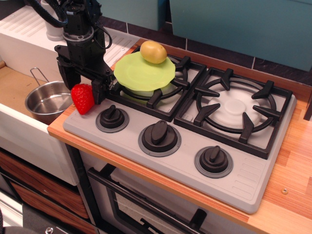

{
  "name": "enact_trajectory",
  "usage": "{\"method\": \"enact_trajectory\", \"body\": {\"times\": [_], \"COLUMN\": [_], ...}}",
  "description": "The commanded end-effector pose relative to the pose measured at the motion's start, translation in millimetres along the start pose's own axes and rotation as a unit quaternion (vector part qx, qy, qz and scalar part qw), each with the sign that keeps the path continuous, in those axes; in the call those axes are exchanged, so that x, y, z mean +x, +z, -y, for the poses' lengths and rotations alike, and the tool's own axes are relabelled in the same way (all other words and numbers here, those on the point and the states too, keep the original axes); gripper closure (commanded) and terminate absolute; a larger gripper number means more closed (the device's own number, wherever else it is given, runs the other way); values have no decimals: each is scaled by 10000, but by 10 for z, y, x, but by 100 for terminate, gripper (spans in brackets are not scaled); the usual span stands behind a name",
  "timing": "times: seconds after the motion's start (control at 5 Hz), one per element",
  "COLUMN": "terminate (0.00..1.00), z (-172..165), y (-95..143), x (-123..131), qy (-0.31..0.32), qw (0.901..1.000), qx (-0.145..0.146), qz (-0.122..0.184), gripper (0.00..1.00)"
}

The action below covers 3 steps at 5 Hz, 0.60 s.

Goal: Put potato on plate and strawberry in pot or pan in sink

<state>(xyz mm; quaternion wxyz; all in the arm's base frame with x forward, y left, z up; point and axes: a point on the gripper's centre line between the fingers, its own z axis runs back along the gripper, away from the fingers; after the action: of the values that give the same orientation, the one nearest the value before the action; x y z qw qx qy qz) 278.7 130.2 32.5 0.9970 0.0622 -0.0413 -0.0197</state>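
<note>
Gripper (82, 87) straddling the strawberry (83, 98) at the stove's left corner, potato (153, 51) sitting on the plate (143, 72).

At far left the steel pot (48, 101) is sitting in the sink (14, 87), its wire handle pointing back, nothing showing inside it. Just right of it the strawberry is resting on the grey stove top (195, 161) at the front left corner, and the black gripper is hanging over it with jaws spread, one finger on each side; whether the fingers are touching it cannot be told. Further right the lime-green plate is lying on the left burner grate with the potato perched at its far rim. The right burner (236, 109) is standing bare.
</note>
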Motion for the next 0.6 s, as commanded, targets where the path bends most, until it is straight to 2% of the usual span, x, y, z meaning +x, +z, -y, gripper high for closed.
{"method": "enact_trajectory", "body": {"times": [0.0,0.2,0.4], "terminate": [0,0,0], "z": [-23,-43,-44], "y": [82,93,115], "x": [8,8,23], "qy": [30,6,33], "qw": [9994,9996,9998], "qx": [117,56,10], "qz": [320,269,194], "gripper": [0,0,100]}}
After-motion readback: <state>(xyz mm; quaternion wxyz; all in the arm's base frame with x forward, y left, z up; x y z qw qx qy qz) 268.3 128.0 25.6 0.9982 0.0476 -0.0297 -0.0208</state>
